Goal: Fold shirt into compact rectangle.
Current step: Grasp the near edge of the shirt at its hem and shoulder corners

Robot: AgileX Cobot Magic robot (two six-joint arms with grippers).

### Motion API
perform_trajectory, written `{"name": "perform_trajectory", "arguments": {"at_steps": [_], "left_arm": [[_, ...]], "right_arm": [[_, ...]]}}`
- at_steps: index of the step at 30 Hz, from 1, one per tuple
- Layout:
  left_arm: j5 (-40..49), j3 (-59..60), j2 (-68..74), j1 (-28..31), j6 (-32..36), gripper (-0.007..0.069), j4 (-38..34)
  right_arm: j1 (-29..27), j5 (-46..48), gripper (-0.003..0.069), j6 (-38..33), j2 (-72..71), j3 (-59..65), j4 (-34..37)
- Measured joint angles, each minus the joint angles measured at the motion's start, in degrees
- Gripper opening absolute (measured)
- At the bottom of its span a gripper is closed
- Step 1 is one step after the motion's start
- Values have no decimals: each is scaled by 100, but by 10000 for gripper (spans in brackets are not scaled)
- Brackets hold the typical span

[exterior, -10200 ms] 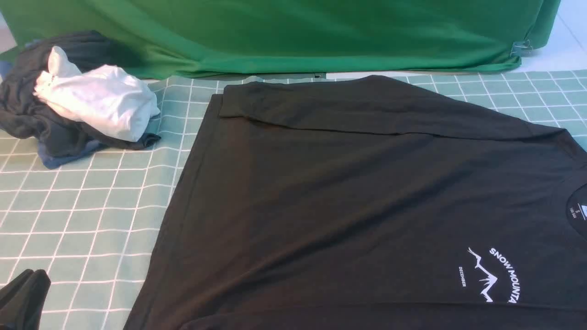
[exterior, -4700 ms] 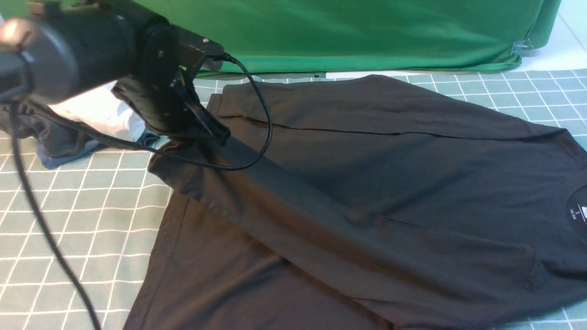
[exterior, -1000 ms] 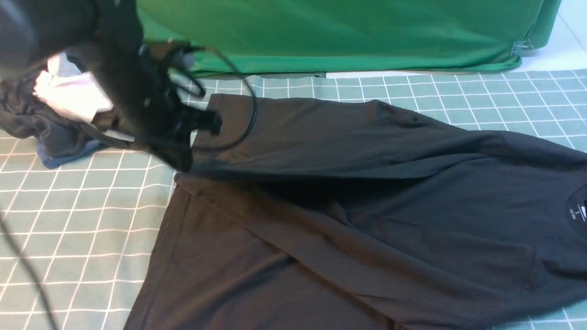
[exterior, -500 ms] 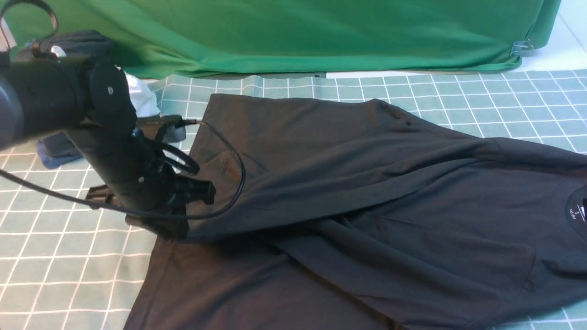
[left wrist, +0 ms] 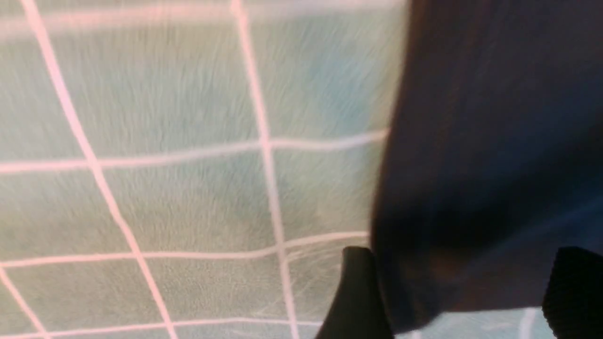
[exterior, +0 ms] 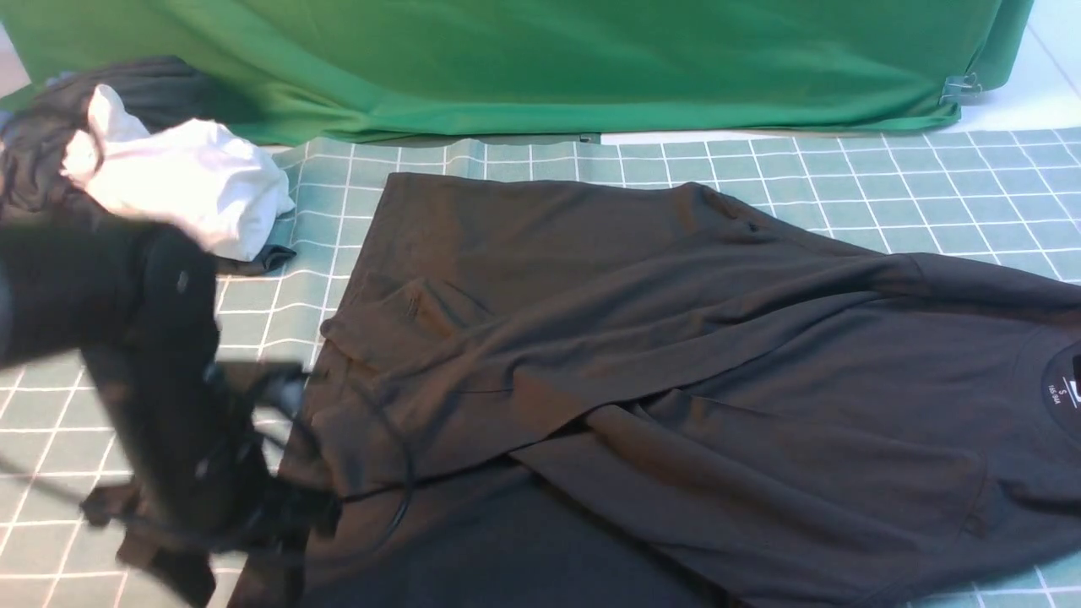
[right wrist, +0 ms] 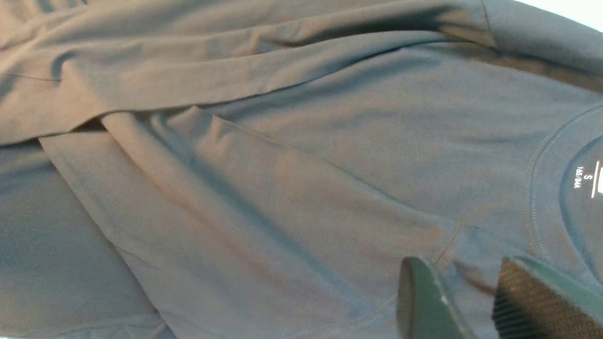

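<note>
1. Shirt (exterior: 676,355): lies on the desk (exterior: 887,169), which carries a green checked cloth. The shirt covers the middle and right of the desk and runs out of the front view at the near edge. Its collar, with the white neck label (exterior: 1072,393), points to the right edge. Two flaps are turned in over the body and overlap in diagonal, creased folds. The print is not visible.

2. Left gripper (left wrist: 464,273): sits at the near left corner of the desk, at the shirt's left hem. The arm (exterior: 160,380) is blurred in the front view, and its cable (exterior: 397,498) crosses the hem. In the wrist view the fingers (left wrist: 358,292) stand spread wide. Dark cloth lies between them, unclamped.

3. Right gripper (right wrist: 464,268): not visible in the front view. In its wrist view it is over the shirt, near the collar. The fingers (right wrist: 424,301) are partly apart, with cloth visible through the gap. There is no contact with the cloth.

4. Other items: a heap of clothes lies at the far left corner, a white garment (exterior: 186,186) on top of dark ones (exterior: 51,152). It is apart from the shirt. A green backdrop (exterior: 591,59) hangs along the far edge.
</note>
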Motion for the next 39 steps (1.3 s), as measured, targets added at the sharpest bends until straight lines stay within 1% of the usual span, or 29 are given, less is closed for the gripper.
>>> {"name": "perform_trajectory", "arguments": {"at_steps": [1,3,8,10,11,13,14,16,17,19,23,28,29,30,31,33,35,39], "left_arm": [[0,41,-19,0,-8,470,0],[-514,525,-216,0,-74,470,0],[-918,936,-304,0,-90,462,22],[-975,972,-332,0,-84,421,66],[-975,972,-332,0,-84,415,68],[-975,972,-332,0,-78,337,139],[-975,972,-332,5,-52,285,139],[-987,972,-332,5,16,132,90],[-992,972,-344,5,65,83,53],[-977,972,-362,5,126,33,-9],[-756,934,-552,5,180,9,-23],[-342,892,-1431,5,180,4,52],[-247,892,-1672,5,180,4,59],[-232,892,-1673,5,180,4,59],[-114,892,-1976,5,174,4,62],[-16,892,-2299,5,97,4,71],[87,892,-2551,5,24,4,65],[262,892,-2824,5,-1,4,60]], "right_arm": [[0,-12,219,0,0,0,0],[0,-69,219,0,0,0,0],[0,-200,219,0,0,0,0],[0,-254,219,0,0,0,0],[0,-263,219,0,0,0,0],[0,-291,223,0,0,0,0],[0,-298,224,0,0,0,0],[0,-298,226,0,0,0,0],[0,-293,227,0,0,0,0],[0,-269,228,0,0,0,-16],[0,100,230,-6,18,-150,-178],[0,1092,230,-311,277,-673,-414],[0,1381,230,-468,405,-771,-381],[0,1380,230,-468,405,-784,-370],[0,1644,230,-659,564,-831,-226],[29,1851,230,-1006,769,-836,115],[172,1890,231,-1305,933,-744,384],[901,1682,237,-1489,1224,-264,424]]}}
